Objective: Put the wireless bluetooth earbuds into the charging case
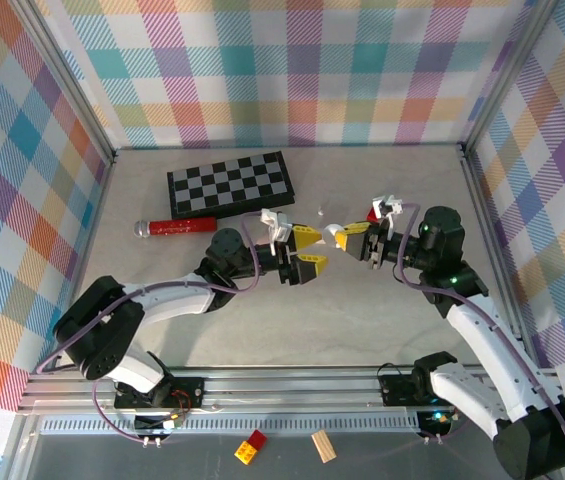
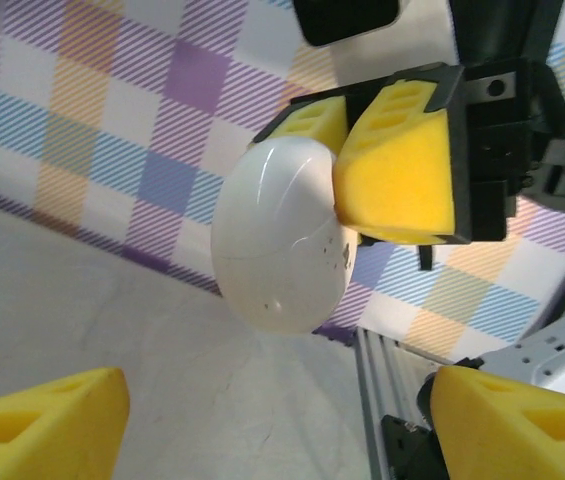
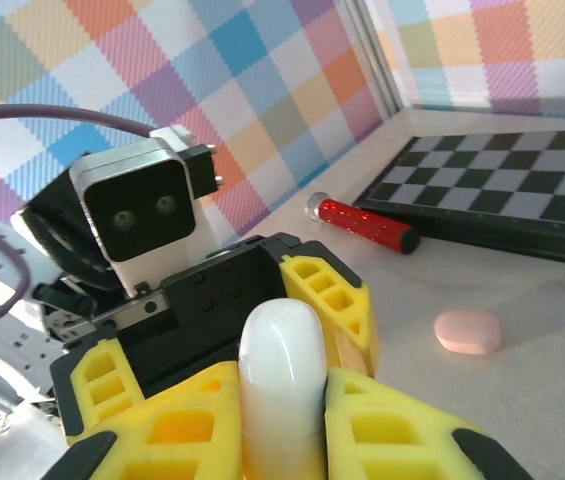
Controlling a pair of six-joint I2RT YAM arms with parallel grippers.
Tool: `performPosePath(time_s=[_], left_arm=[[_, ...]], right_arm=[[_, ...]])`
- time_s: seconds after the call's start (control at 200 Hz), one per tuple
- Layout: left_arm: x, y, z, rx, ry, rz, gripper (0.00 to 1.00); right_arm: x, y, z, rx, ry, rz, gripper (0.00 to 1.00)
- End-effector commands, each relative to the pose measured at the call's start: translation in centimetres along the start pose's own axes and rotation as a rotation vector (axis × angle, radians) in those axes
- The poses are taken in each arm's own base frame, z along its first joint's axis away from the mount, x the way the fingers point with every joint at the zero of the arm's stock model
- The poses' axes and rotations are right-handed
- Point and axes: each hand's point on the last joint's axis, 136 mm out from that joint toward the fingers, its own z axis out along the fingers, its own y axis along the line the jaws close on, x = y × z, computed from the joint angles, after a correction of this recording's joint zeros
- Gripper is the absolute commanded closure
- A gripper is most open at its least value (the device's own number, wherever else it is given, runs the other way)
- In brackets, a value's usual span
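Clamping my right gripper (image 3: 284, 402) on the white charging case (image 3: 282, 345), which looks closed, mid-air. My left gripper (image 1: 310, 249) gapes empty beside it. Beyond, a pale pink piece (image 3: 467, 330) (an earbud, probably) lies on the table (image 3: 532, 290), so nothing's inserted yet.

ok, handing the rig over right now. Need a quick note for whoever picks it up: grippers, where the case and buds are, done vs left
Grippers: the left gripper is open and empty, facing the right gripper at close range. The right gripper is shut on the white case, held up off the table.
Things: the white case looks closed, with no bud seen in it. A pale pink piece lies loose on the table near the checkerboard; it may be an earbud, but I can't be sure.
Done: case picked up.
Left: open the case, fetch the buds, seat them.
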Motion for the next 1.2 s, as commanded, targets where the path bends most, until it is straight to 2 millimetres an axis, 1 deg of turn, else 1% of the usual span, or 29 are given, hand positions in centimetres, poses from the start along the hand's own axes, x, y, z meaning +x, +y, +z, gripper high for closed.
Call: performPosePath(time_s=[0.0,0.06,0.15,0.195,0.24,0.31,0.4,0.58,0.705,0.79,1.195], left_arm=[[-2.0,-2.7,0.0,0.149,-0.057,0.039,0.24],[-2.1,-3.1,0.1,0.18,-0.058,0.036,0.26],[-2.4,-3.5,0.2,0.214,-0.072,0.03,0.28],[-2.5,-3.6,0.4,0.224,-0.07,0.022,0.31],[-2.5,-3.7,0.5,0.236,-0.066,0.019,0.36],[-2.6,-3.9,0.7,0.248,-0.064,0.018,0.39],[-2.9,-4.4,0.8,0.268,-0.062,0.024,0.41],[-3.3,-4.8,0.8,0.282,-0.066,0.028,0.47],[-3.7,-4.9,0.8,0.275,-0.077,0.032,0.55],[-3.6,-4.9,0.9,0.277,-0.076,0.031,0.58],[-4.1,-4.6,0.8,0.252,-0.096,0.035,0.58]], right_arm=[[-1.3,2.6,-0.3,-0.14,-0.037,-0.089,0.84],[-1.2,3.2,-0.3,-0.176,-0.03,-0.1,0.84],[-1.1,3.5,-0.2,-0.201,-0.024,-0.107,0.84],[-1.1,3.6,-0.2,-0.214,-0.022,-0.109,0.84],[-1.2,3.8,-0.2,-0.224,-0.025,-0.114,0.84],[-1.3,4.0,-0.2,-0.237,-0.027,-0.123,0.84],[-1.2,3.9,0.0,-0.241,-0.024,-0.122,0.84],[-1.1,3.9,0.2,-0.251,-0.019,-0.127,0.84],[-0.8,3.8,0.2,-0.249,-0.01,-0.121,0.84],[-0.7,3.8,0.2,-0.248,-0.01,-0.122,0.84],[0.0,4.0,0.0,-0.261,0.024,-0.106,0.85]])
